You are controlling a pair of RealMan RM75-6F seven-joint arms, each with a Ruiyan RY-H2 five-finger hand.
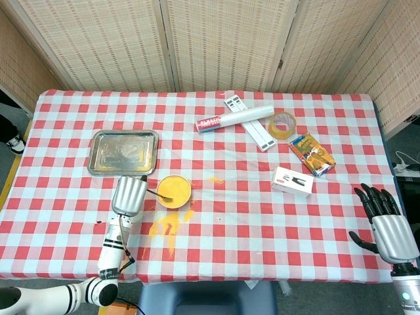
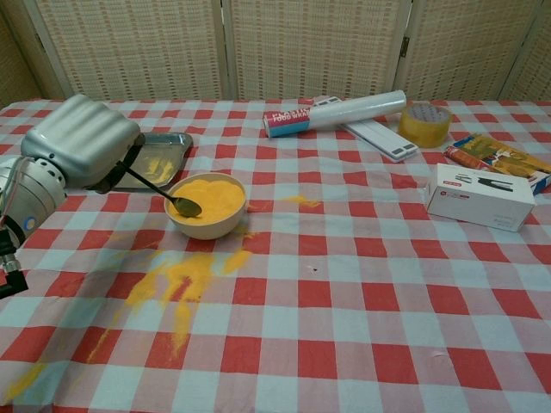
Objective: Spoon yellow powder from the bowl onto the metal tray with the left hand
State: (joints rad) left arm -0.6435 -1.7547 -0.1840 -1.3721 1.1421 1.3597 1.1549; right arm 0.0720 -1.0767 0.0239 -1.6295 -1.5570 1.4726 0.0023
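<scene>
My left hand (image 1: 129, 195) (image 2: 82, 140) grips a dark metal spoon (image 2: 162, 193) (image 1: 159, 193) by its handle. The spoon's tip lies on the yellow powder in the cream bowl (image 2: 207, 206) (image 1: 174, 191), at the bowl's left side. The hand sits just left of the bowl and in front of the metal tray (image 1: 124, 151) (image 2: 161, 159), which carries a light dusting of powder. My right hand (image 1: 386, 220) hangs open off the table's near right corner, holding nothing; only the head view shows it.
Spilled yellow powder (image 2: 176, 284) (image 1: 168, 223) streaks the checked cloth in front of the bowl, with a small patch (image 2: 300, 200) to its right. At the back right lie a wrapped roll (image 1: 236, 118), a tape roll (image 1: 281, 125), a white box (image 1: 293, 181) and a coloured packet (image 1: 312, 153).
</scene>
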